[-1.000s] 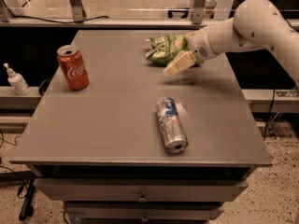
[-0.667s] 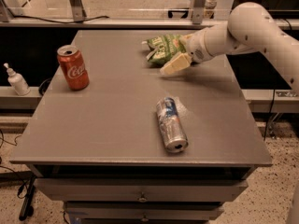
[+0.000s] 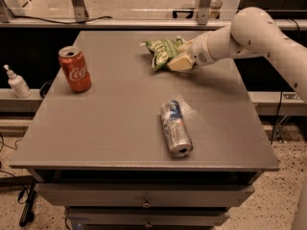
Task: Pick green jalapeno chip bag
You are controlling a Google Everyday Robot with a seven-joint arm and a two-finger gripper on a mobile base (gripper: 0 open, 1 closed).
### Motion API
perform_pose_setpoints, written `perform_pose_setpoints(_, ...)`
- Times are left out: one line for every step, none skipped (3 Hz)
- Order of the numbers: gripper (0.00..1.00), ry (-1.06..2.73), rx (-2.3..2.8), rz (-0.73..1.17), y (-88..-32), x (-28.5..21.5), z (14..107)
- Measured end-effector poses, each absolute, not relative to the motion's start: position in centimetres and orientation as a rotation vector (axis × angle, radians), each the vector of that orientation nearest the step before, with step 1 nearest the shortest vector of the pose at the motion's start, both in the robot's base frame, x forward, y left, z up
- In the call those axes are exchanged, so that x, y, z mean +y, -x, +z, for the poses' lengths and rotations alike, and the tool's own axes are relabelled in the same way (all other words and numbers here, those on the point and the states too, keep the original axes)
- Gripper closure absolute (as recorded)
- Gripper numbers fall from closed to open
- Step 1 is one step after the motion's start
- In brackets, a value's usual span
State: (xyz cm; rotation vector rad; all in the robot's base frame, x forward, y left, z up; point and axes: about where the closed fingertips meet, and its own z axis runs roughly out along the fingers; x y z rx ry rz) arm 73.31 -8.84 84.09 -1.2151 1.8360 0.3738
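The green chip bag (image 3: 162, 51) is lying at the table's (image 3: 120, 128) one o'clock. The gripper (image 3: 178, 62) is touching it at its four o'clock; whether it is clamping cannot be told. A red can (image 3: 75, 69) is standing at ten o'clock.

Table (image 3: 120, 123): green chip bag (image 3: 162, 51) at tool (image 3: 180, 63), red can (image 3: 75, 69) upright, silver can (image 3: 175, 127) lying.

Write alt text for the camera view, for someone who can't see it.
The gripper is at the right edge of the green jalapeno chip bag, on the far side of the grey table. A red cola can stands at left; a silver-blue can lies on its side nearer the front.
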Motion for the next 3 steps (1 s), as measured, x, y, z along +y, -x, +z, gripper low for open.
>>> perform_pose_setpoints(0.77, 1.213, 1.828, 0.366, -73.4, -8.9, 84.4)
perform_pose_setpoints(0.99, 1.219, 1.788, 0.370, -73.2, -8.4, 86.8)
perform_pose_setpoints(1.00, 1.263, 1.704, 0.364, -71.9, -7.4, 91.3)
